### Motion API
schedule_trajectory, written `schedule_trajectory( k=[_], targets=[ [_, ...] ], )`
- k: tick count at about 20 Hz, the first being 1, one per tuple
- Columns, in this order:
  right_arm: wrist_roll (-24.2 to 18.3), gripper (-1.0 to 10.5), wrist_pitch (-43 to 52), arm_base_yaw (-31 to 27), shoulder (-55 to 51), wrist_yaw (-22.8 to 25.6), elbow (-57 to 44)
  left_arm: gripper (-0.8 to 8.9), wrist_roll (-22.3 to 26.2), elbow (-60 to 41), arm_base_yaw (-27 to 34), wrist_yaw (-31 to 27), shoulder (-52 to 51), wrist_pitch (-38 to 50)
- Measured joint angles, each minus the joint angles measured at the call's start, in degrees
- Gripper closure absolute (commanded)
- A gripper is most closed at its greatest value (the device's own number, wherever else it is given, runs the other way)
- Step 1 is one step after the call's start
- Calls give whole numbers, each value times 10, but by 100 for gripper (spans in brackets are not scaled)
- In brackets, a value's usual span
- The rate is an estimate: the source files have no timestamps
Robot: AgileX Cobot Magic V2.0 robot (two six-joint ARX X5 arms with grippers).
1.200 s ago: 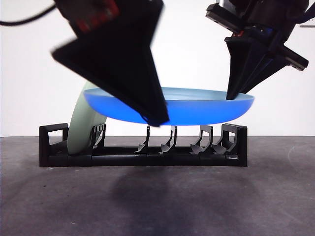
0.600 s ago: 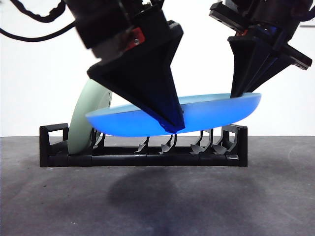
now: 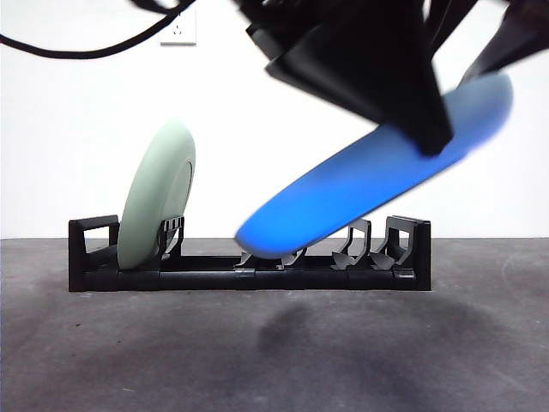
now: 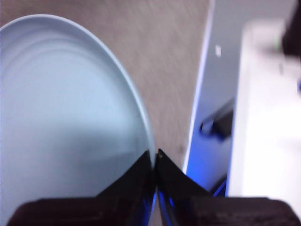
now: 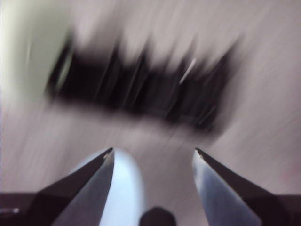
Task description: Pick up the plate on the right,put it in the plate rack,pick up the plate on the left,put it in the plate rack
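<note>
A: Where's the blue plate [image 3: 369, 184] now?

B: In the air, steeply tilted, its low edge in front of the middle prongs of the rack [image 3: 249, 257]. The left claw [image 4: 154, 157] is pinching its rim, jaws pressed onto the thin edge.

A: And the right claw [image 5: 153, 157]?

B: Spread and holding nothing; its view is badly smeared, with the rack and the green plate [image 3: 156, 202] below.

A: What might go wrong?

B: The grip is only a thin bite on the rim, so I'd judge the plate could pivot or slip. The low edge may land on top of a prong instead of between a pair, then skid along the rack toward the upright green plate or onto the worktop [image 3: 274, 352].
</note>
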Motion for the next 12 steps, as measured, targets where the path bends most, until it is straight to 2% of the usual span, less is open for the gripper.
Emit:
schedule_trajectory(
  k=[2,6,12],
  targets=[
    [1,666,26,-17,-45,45,0,823,-54,0,35,24,0,51],
    [0,667,27,-28,-95,106,0,823,-163,0,141,126,0,189],
    [0,667,10,-28,-98,106,0,824,-294,0,273,185,6,382]
  ],
)
